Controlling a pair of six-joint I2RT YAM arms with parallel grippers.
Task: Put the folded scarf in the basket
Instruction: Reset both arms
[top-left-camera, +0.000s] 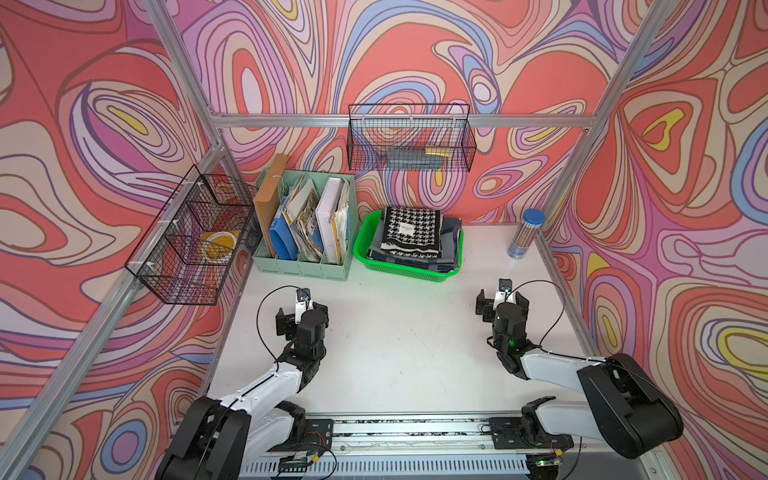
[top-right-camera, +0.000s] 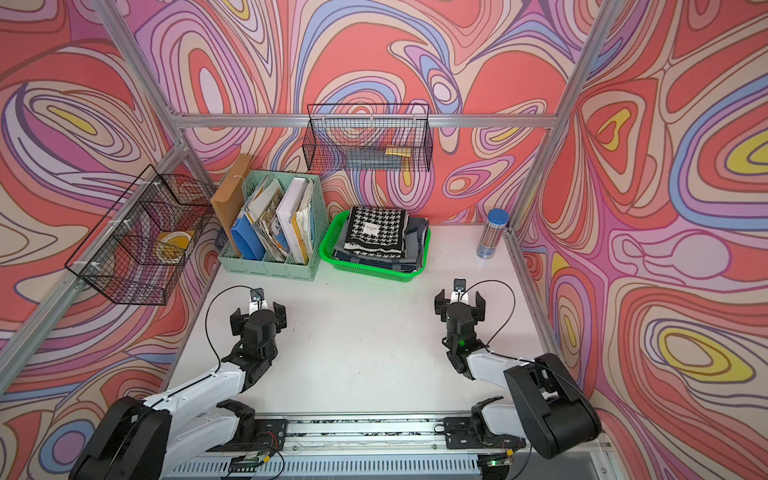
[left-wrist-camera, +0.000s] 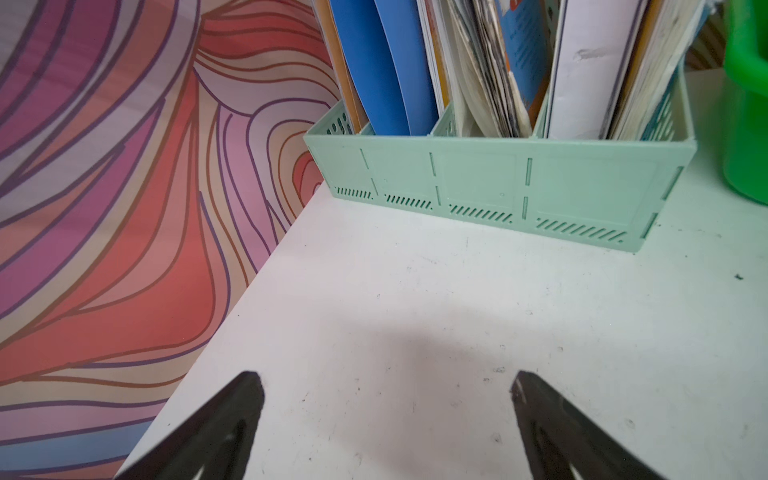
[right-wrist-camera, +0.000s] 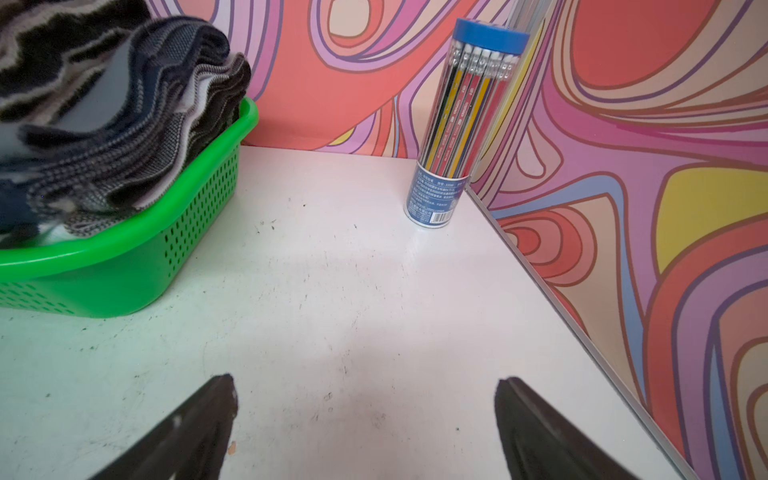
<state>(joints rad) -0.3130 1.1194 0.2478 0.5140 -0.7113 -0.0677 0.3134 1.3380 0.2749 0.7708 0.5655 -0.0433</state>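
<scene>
Beyond the left edge of the table (top-left-camera: 395, 357) a black wire basket (top-left-camera: 187, 245) hangs on the frame rail. The mint green file organiser (top-left-camera: 303, 268) stands in the back left corner, stuffed with folders and papers whose print is too blurred to read. The left gripper (left-wrist-camera: 386, 388) hovers over bare table in front of the organiser, its jaws spread wide with nothing between them. About midway along the back edge sits the basket (top-left-camera: 403, 271), bright green and perforated. The folded scarf (top-left-camera: 411, 245) (black-and-white houndstooth, judged to be the one meant) lies flat inside it, on top of a blue-grey folded cloth (top-left-camera: 452, 239) whose layers bulge over the basket's right rim. A small white label (top-left-camera: 406, 230) sits at the scarf's middle, its lettering too small to make out. The right gripper (right-wrist-camera: 365, 388) hangs over the table nearer the right edge, equally wide open and empty. In the back right corner stands a clear pencil tube (right-wrist-camera: 461, 124) with a blue cap; its blue label carries white print and a barcode, none of it legible. The placing step looks done. The next move calls only for checking that the stack sits within the rim.
</scene>
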